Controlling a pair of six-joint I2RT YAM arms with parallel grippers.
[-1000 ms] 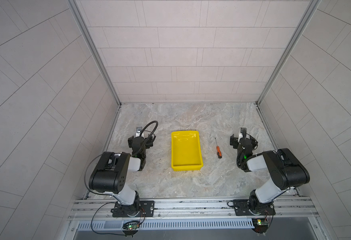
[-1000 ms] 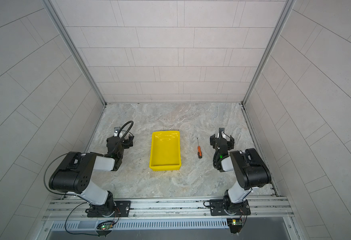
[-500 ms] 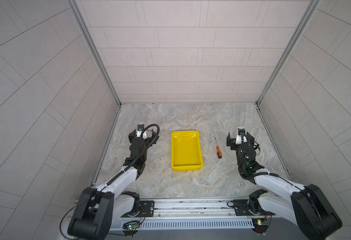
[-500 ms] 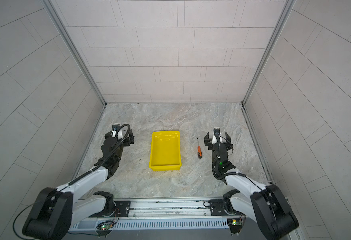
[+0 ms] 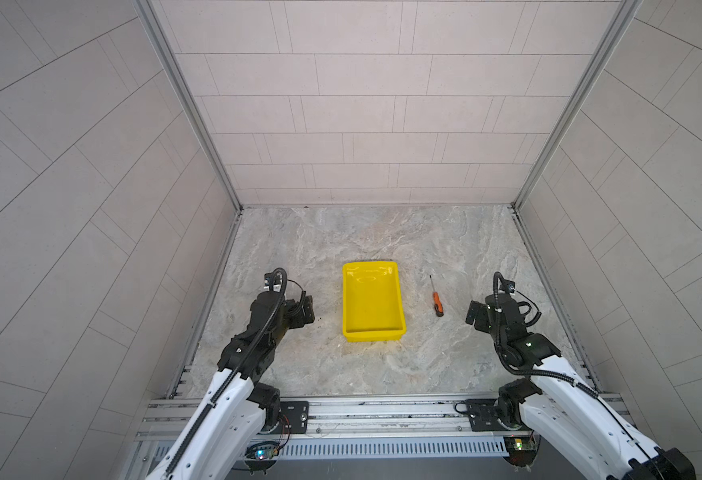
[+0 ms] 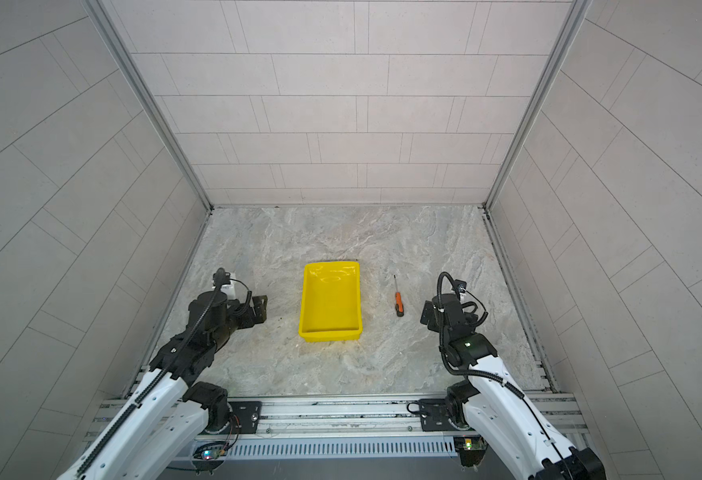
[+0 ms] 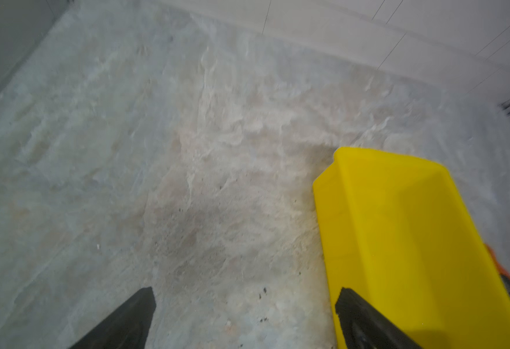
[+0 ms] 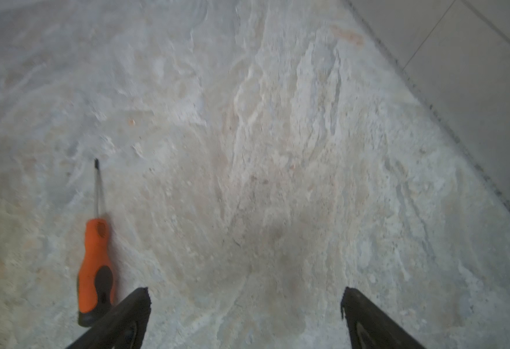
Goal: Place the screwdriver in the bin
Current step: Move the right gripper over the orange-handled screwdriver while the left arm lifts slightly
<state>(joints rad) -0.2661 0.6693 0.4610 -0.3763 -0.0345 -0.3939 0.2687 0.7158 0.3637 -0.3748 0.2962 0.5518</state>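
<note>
Marbled grey stone-look counter (image 5: 382, 232), pale tiled enclosure around it. Task was effectively not started. The small screwdriver with orange handle, black butt and thin dark shaft (image 5: 436, 299) lay flat on the counter, right of the bright yellow low-walled plastic bin (image 5: 372, 332) and apart from it, shaft pointing at the back wall. Bin looked empty in both top views.

Left tool (image 7: 244, 294) was spread wide and held nothing, on the bin's left. Right tool (image 8: 244, 290) was also spread wide and empty, with the handle near one fingertip, outside the gap.

Left to do, by my read: grasp, lift, carry over, release.

Hard to see:
- Both wrist views had only the tools' fingertips in frame.
- Left wrist view cut the bin off and showed the screwdriver as an orange sliver past its far wall.
- Glare sat on the bin floor.
</note>
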